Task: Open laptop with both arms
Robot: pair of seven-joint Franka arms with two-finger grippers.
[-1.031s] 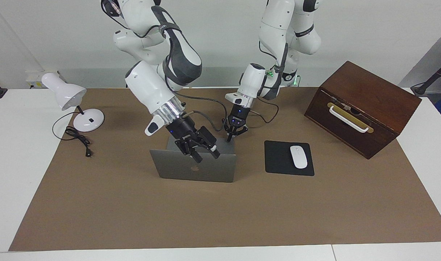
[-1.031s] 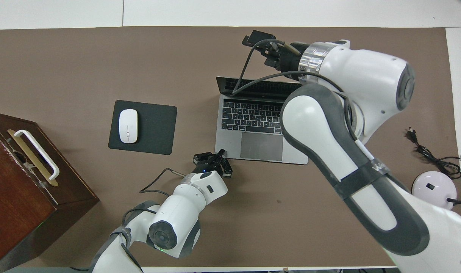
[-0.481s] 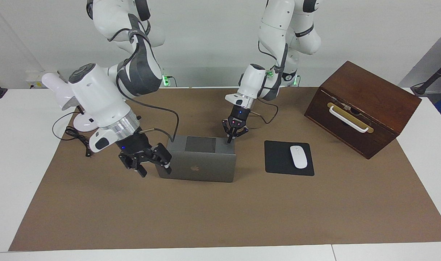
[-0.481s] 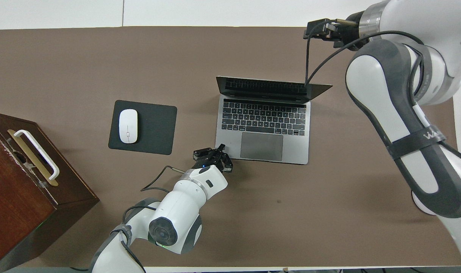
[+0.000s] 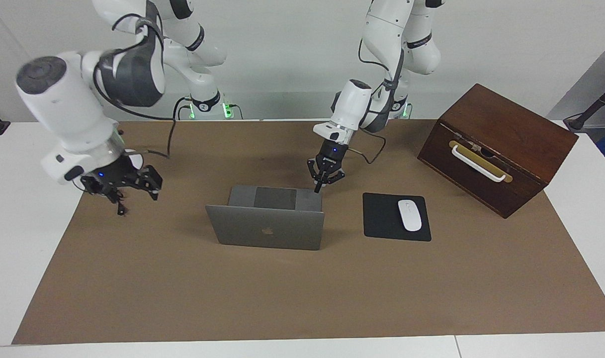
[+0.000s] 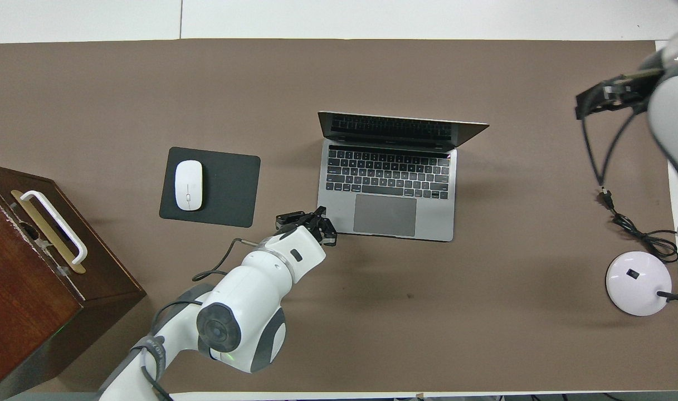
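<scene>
Seen from across the surface, the thin silver-grey metal laptop (image 5: 267,226) stands open in the middle of the brown mat (image 5: 302,293), its lid upright with the apple logo turned away from the robots. The left claw (image 5: 320,187) hangs with its fingertips pinched together, empty, at the laptop's base corner toward the left arm's end; whether it touches the corner I cannot tell. The right claw (image 5: 121,191) is up in the air over the mat's edge at the right arm's end, well apart from the laptop and gripping nothing; whether its fingers are wide or narrow I cannot tell. A flat black mouse pad (image 5: 395,217) with a white oval mouse (image 5: 409,215) lies beside the laptop, and a dark brown wooden box (image 5: 496,149) with a white handle sits past it, nearer the robots.

From above, the laptop (image 6: 391,178) shows its keyboard and trackpad, nothing lying on them. The left claw (image 6: 315,218) covers the base corner nearest the mouse pad (image 6: 227,189) and mouse (image 6: 188,185). The right claw (image 6: 600,100) sits near the mat's (image 6: 149,89) edge, over a coiled black cord (image 6: 634,228) that leads to the white round lamp base (image 6: 638,283). The box (image 6: 32,278) fills the corner at the left arm's end
</scene>
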